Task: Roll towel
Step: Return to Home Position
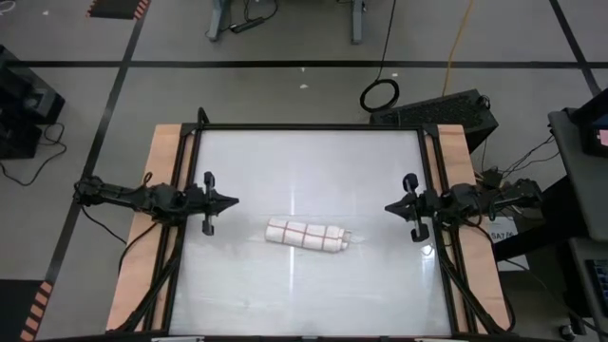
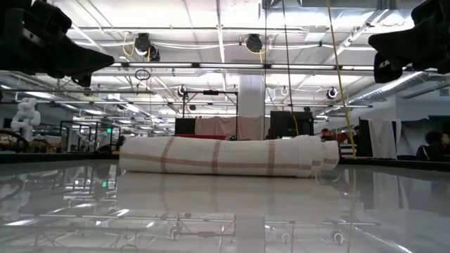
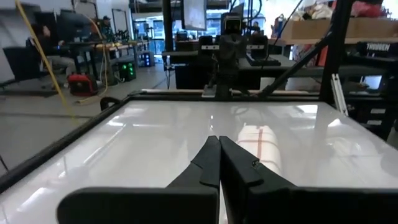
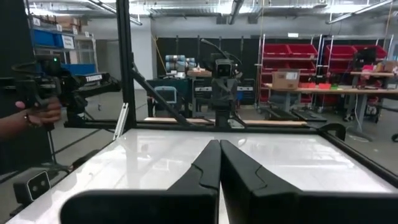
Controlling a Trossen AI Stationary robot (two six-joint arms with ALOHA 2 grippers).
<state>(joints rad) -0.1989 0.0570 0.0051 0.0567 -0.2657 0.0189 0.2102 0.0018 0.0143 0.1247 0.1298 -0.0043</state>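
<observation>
Worktop: white, glossy, set in a black frame, with a bare wooden strip along its left and right edges.

Left arm: lies across the left edge, about midway along it, reaching inward. Right arm: mirrors it across the right edge. The low view shows both held well above the surface.

Towel: a tight roll, white with thin red-brown lines, lying flat on the worktop. It sits about midway between the left and right edges, a touch toward the lower edge in the high view. Its long axis runs left-right, slightly skewed. The layered end faces the right edge. Nothing touches it. The left wrist view shows it ahead of the fingertips and off to one side.

Left gripper: just inside the left edge, tip toward the centre, well apart from the towel. Fingers pressed together with no gap, holding nothing.

Right gripper: just inside the right edge, tip toward the centre, also well apart from the towel. Fingers likewise closed tight on nothing.

Cable loop: a dark ring on the floor beyond the far edge.

Person's hand: off the worktop, in the room behind, around a dark handle.
</observation>
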